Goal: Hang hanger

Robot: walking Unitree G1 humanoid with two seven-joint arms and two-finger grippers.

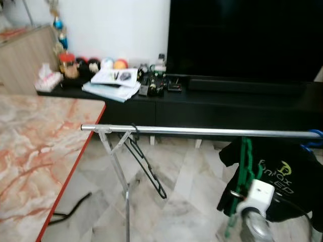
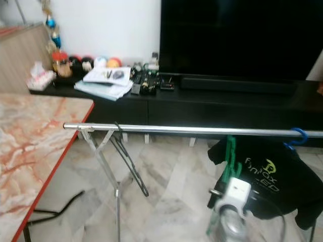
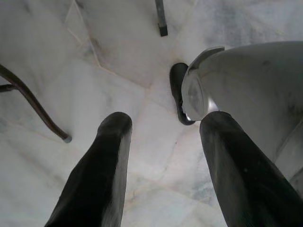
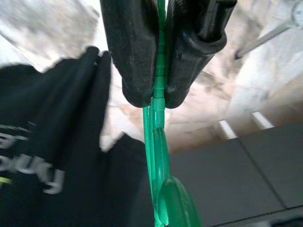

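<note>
1. Green plastic is what we have in our right gripper: its two black fingers are pressed tight together on the thin edge of a green hanger, with no gap left between them.
2. We see the green hanger at the near right, hanging down in front of a black T-shirt, just below the chrome rail and not hooked over it.
3. Our right arm's white wrist block sits just beside the hanger's lower part.
4. The chrome rail runs left to right across the middle of the scene on a folding metal stand.
5. A black hanger already hangs near the rail's left end, tilted, and a blue hook sits at the far right end, above the T-shirt.
6. Our left gripper points down at the marble floor, its fingers spread wide with nothing between them.
7. A marble-patterned desk with a red edge stands at the left.
8. Beyond the rail, a black TV cabinet carries papers and small items, below a dark television.
</note>
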